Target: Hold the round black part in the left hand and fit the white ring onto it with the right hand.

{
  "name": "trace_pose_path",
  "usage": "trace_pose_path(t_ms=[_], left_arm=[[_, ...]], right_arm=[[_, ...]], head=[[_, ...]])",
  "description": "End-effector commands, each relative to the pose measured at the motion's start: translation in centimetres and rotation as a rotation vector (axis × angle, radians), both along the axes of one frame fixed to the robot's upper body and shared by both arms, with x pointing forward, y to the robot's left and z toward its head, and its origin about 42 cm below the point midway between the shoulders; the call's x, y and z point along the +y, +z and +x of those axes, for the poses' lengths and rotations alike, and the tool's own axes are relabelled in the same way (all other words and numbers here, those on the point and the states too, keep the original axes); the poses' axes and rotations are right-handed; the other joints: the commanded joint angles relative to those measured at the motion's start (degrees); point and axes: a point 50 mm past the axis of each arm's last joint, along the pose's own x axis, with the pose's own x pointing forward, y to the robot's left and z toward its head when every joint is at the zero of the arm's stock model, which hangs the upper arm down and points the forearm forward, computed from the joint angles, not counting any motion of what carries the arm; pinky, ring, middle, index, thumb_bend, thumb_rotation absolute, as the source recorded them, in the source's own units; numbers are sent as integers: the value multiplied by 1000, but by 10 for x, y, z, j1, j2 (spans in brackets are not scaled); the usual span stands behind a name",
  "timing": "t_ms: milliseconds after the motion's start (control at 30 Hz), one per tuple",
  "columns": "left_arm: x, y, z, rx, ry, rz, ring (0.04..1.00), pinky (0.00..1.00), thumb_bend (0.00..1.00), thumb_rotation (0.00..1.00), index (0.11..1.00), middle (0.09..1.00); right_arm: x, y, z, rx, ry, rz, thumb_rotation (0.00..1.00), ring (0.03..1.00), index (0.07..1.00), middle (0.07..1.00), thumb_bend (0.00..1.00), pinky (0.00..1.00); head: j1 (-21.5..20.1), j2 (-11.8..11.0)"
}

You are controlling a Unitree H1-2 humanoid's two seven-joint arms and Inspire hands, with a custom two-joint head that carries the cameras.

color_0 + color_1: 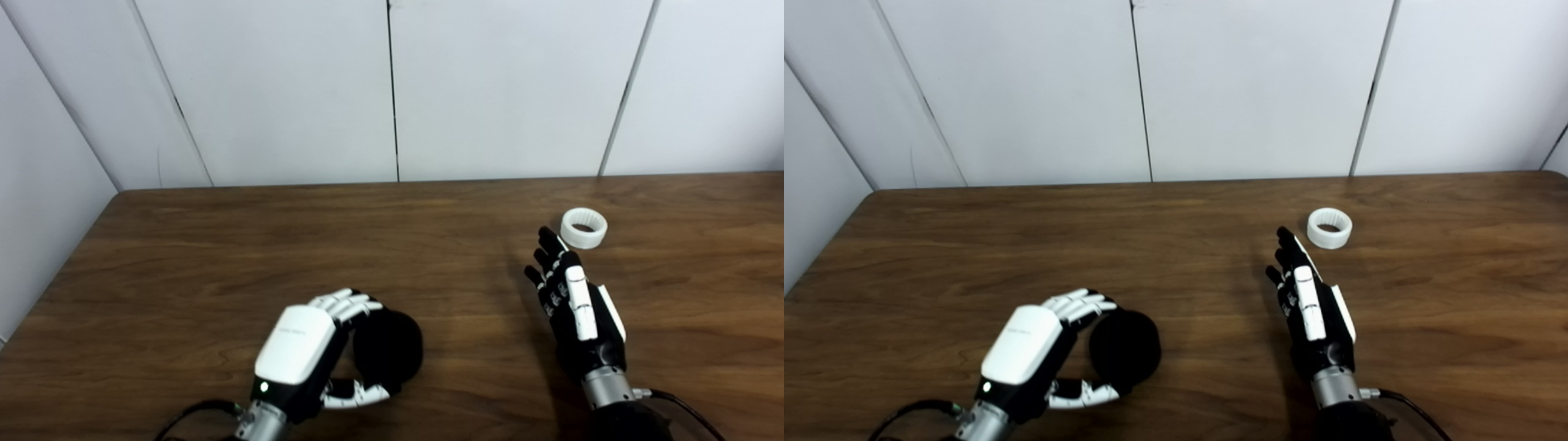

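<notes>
Left hand, at 7 o'clock on the table, grasps the round black part. Right hand, at 4 o'clock, is released, fingers extended toward the white ring lying flat at 2 o'clock. Pinch the rim squarely, keeping the bore unobstructed.

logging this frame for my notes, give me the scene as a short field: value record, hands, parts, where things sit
left hand: fingers and thumb wrapped around the round black part
round black part: held in the left hand, low over the table, near front edge
right hand: open, fingers extended toward the white ring, holding nothing
white ring: lying flat on the table, opening up, just beyond the right fingertips
contact ring/right hand: not touching
table: brown wood
task state: ring not yet picked up or fitted
</notes>
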Motion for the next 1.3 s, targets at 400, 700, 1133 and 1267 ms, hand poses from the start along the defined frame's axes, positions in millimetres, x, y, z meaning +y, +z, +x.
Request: trace_pose_path(t_ms=[400, 700, 1133, 1267], left_arm=[[-27, 0, -36, 72, -124, -7, 885, 841, 796, 391, 761, 847], [-33, -2, -38, 83, -130, -27, 886, 826, 799, 386, 766, 850], [-23, 8, -30, 23, -56, -132, 873, 796, 874, 484, 851, 848], [-18, 13, -28, -4, -31, -132, 869, 758, 891, 508, 865, 850]], right_arm=[[9, 21, 6, -79, 16, 13, 882, 1000, 935, 987, 527, 961], [8, 21, 5, -82, 17, 11, 887, 1000, 933, 990, 535, 972], [9, 20, 4, -68, 18, 15, 892, 1000, 939, 993, 517, 965], [8, 19, 4, -64, 12, 19, 895, 1000, 937, 992, 526, 969]], head=[[-7, 13], [-8, 16], [-12, 20], [-11, 21]])
